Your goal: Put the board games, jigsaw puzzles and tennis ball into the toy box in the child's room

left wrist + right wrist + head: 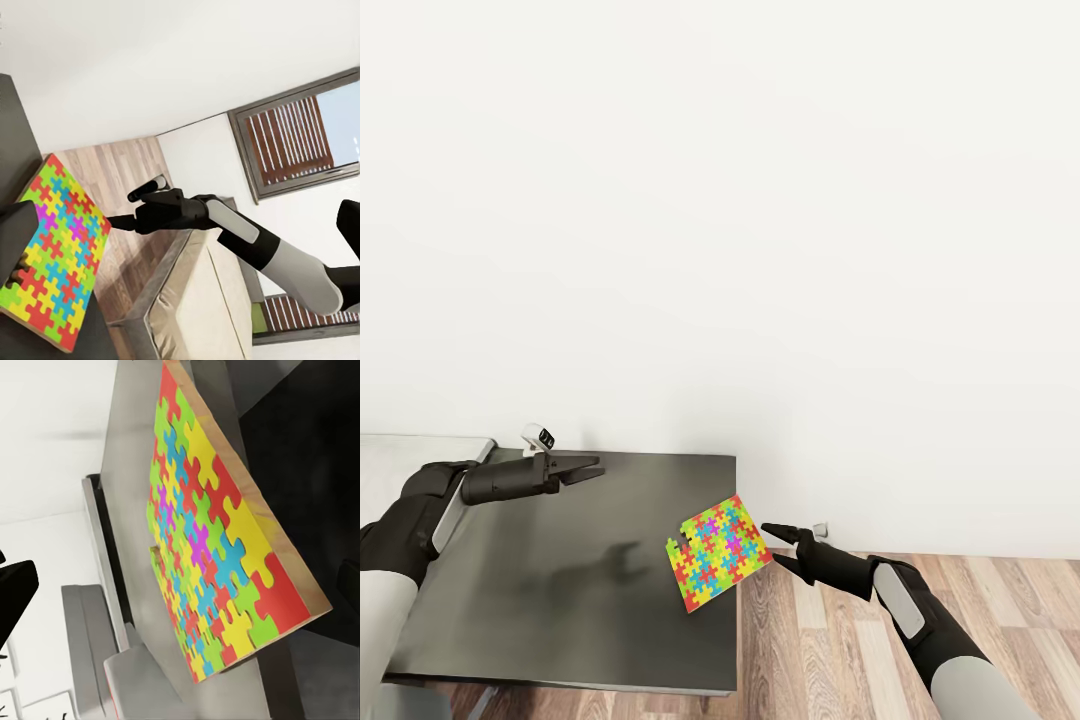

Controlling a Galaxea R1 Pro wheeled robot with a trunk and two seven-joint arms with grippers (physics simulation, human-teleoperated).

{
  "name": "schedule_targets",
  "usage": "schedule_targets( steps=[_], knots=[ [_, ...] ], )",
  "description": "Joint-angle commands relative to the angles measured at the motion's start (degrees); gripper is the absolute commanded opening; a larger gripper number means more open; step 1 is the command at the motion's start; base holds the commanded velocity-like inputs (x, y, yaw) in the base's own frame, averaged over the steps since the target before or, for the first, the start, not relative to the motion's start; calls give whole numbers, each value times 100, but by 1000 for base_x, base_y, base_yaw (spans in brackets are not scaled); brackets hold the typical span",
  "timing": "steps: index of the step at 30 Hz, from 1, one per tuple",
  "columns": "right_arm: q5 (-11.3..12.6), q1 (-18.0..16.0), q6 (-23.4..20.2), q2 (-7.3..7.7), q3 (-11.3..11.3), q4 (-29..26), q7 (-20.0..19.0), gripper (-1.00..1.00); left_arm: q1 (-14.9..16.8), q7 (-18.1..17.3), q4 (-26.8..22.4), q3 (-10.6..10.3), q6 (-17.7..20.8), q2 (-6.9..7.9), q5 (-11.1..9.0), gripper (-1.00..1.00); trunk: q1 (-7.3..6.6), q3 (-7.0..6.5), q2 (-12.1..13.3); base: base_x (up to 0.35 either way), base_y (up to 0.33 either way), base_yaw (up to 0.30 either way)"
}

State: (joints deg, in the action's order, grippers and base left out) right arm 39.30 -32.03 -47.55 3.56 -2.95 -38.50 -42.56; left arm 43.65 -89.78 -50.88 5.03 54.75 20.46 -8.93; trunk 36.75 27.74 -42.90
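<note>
One jigsaw puzzle [718, 552], a flat box covered in bright interlocking pieces, lies on the table's dark-grey cabinet section [560, 580]. It is skewed and hangs over the right edge above the floor. My right gripper [771, 541] is open at that overhanging edge, fingertips almost on it. The right wrist view looks across the puzzle [217, 547] between spread fingers [15, 585]. My left gripper [598, 467] hovers open over the cabinet's back left, well apart from the puzzle [52, 255]. The toy box, board games and tennis ball are out of view.
The pale table top [410, 460] joins the cabinet at the left. A white wall stands close behind. Wood-plank floor [840, 640] lies to the right. The bed [187, 300] and a dark-framed window [300, 127] show beyond my right arm [247, 236].
</note>
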Motion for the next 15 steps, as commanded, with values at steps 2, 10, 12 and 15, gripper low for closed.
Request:
schedule_targets(
  steps=[2,10,12,15],
  knots=[
    [-1,-2,-28,-3,-13,-1,-14,100,3,-22,-1,-2,62,2,0,100,45,42,-87,0,0,0],
    [-1,-5,-27,-9,-13,-1,-16,100,3,-22,-1,-2,62,2,-3,100,133,114,-247,0,0,0],
    [-1,-3,-27,-10,-13,-1,-16,100,3,-22,-1,-2,62,2,-3,100,177,150,-328,0,0,0],
    [-1,-4,-26,-12,-13,0,-16,100,3,-22,-1,-2,66,2,-4,100,177,150,-328,0,0,0]
  ],
)
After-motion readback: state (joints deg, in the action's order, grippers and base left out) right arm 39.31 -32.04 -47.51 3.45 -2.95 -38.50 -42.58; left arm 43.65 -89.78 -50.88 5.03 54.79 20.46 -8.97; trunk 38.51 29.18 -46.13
